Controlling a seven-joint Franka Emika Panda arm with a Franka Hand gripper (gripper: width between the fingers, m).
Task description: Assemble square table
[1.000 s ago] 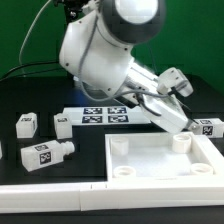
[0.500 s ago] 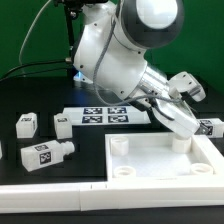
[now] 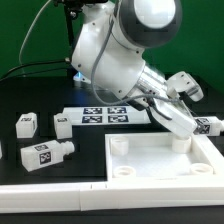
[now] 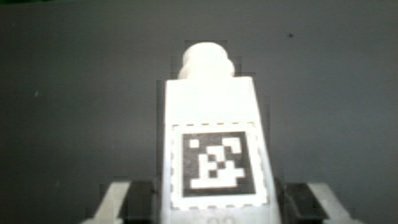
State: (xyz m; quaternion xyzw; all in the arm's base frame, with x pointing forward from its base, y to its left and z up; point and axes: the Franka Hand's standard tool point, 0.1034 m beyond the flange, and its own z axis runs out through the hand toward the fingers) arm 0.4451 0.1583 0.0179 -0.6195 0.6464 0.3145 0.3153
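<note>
White tagged leg [image 4: 217, 120] gripped btwn end effector [image 4: 217, 203] fingers [image 4: 118, 200], fingers cropped by frame edge

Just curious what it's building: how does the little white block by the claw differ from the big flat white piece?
The leg is small, blocky and tagged; the square plate is wide, flat, with round corner sockets. The leg is gripped between the gripper's fingers; the plate lies untouched. Both are white, on the black table.

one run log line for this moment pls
gripper: closed on leg | leg: lying flat | plate: no legs fitted | three other legs: loose, exterior view's left
</note>
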